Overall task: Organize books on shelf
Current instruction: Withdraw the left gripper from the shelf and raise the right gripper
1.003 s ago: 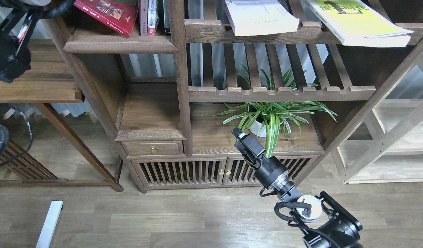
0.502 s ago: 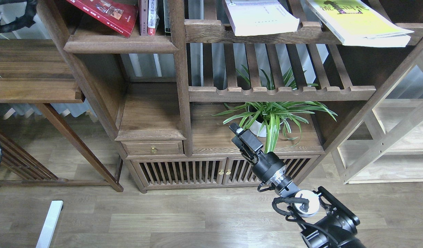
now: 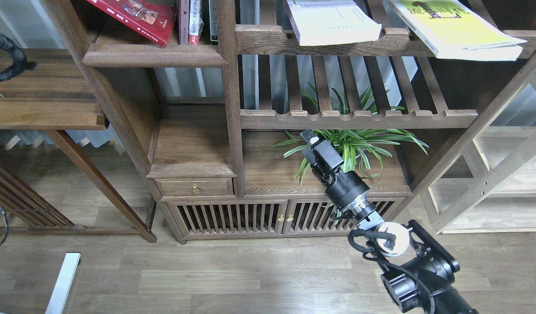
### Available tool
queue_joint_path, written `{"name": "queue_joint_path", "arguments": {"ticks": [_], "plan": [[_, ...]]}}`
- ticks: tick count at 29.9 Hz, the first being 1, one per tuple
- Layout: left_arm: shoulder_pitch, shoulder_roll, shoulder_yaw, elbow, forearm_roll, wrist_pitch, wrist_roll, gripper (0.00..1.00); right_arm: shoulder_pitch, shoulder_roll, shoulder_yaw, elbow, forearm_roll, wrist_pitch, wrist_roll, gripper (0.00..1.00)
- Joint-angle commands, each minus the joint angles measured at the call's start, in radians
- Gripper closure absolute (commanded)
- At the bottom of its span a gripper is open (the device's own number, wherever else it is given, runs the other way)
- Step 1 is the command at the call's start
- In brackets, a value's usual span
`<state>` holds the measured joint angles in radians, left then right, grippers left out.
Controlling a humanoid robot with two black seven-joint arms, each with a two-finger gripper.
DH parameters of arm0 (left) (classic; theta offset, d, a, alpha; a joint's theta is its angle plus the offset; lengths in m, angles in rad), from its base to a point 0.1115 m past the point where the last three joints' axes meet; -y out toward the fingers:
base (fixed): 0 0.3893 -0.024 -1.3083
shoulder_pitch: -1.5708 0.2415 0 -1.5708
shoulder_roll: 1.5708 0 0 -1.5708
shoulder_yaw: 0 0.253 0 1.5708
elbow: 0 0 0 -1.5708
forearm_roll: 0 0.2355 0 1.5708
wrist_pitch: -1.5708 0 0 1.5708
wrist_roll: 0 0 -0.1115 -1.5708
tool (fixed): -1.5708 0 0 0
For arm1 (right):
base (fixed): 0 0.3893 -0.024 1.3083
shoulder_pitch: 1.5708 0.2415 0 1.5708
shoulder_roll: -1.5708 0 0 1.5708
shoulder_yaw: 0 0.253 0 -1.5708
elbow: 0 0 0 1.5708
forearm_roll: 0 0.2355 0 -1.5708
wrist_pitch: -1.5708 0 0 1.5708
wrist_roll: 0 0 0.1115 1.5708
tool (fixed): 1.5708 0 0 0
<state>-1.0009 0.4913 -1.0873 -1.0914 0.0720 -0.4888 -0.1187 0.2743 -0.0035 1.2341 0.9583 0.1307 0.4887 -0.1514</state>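
Note:
The dark-brown shelf (image 3: 193, 148) fills the middle of the head view. On its top-left board a dark red book (image 3: 132, 17) lies tilted against upright volumes. A white book (image 3: 333, 22) and a yellow-green book (image 3: 455, 28) lie flat on the upper slatted rack, their front edges overhanging. My right gripper (image 3: 313, 146) comes up from the bottom right and hovers before the lower compartment, just in front of the plant. It holds nothing, and its dark fingers cannot be told apart. Of my left arm only a black cable (image 3: 6, 52) shows at the upper left.
A potted spider plant (image 3: 363, 146) stands in the lower compartment behind my right gripper. Narrow upright volumes (image 3: 193, 22) stand beside the red book. There is a dark wooden table (image 3: 41, 100) at the left, a pale frame rack (image 3: 503, 174) at the right, and a white bar (image 3: 63, 283) on the floor.
My right gripper has risen and moved slightly right, now in front of the plant's leaves. My left arm has moved left and slightly down.

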Motion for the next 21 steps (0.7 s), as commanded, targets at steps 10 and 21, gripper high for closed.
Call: {"name": "queue_joint_path", "arguments": {"ticks": [10,21], "plan": [[0.246,-0.160,0.009,-0.085,-0.046,0.000,0.004,0.01,0.135,0.003,0.117,0.013,0.021,0.000,0.001,0.01],[0.422,-0.241,0.030,-0.234,-0.046,0.000,0.020,0.03,0.137,0.002,0.149,0.049,0.020,0.000,-0.001,0.01]]}}
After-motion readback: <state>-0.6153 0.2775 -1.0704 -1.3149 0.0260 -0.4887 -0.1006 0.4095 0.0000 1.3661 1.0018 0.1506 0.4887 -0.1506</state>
